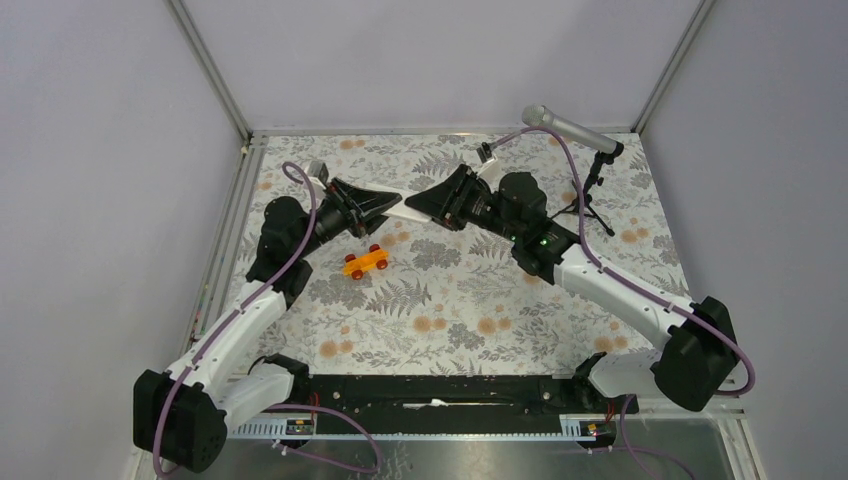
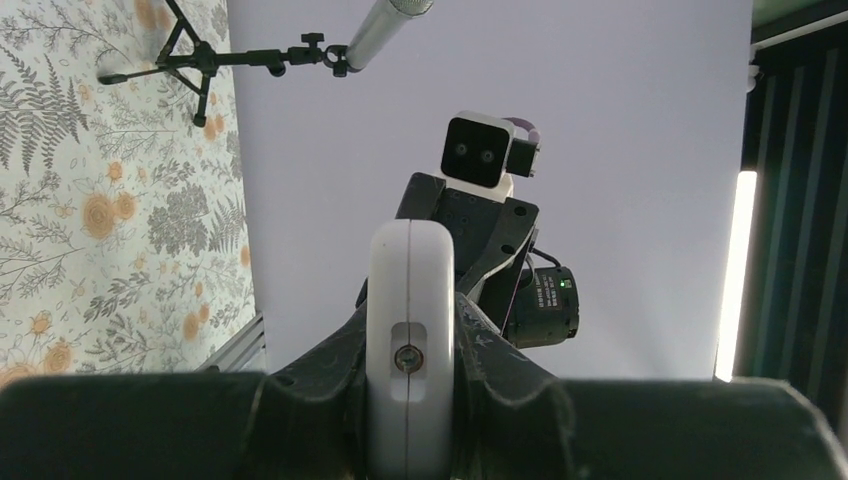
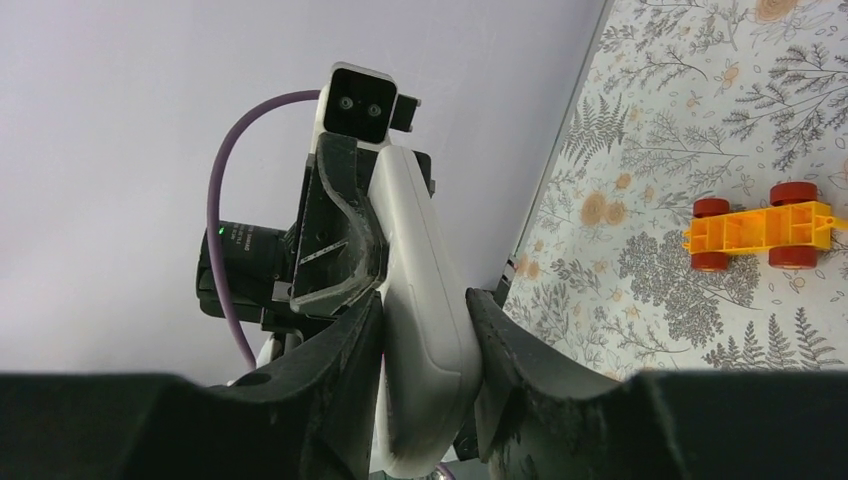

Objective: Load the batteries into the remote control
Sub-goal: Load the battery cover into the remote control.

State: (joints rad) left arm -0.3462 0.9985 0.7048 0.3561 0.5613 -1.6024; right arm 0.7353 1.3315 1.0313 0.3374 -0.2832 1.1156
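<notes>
The remote control (image 1: 405, 212), white and slim, hangs above the table at the back middle, held by my left arm. My left gripper (image 1: 390, 206) is shut on one end; in the left wrist view the remote control (image 2: 410, 300) stands edge-on, its screw end toward the camera, inside my left gripper (image 2: 410, 350). My right gripper (image 1: 418, 205) is opening around the other end; in the right wrist view both fingers of my right gripper (image 3: 425, 340) stand at the sides of the remote control (image 3: 420, 270). The batteries are out of view.
An orange toy car (image 1: 365, 262) with red wheels lies on the floral cloth below the grippers, seen too in the right wrist view as the toy car (image 3: 760, 232). A microphone on a small tripod (image 1: 585, 150) stands at the back right. A metal rail (image 1: 232, 230) runs along the left edge.
</notes>
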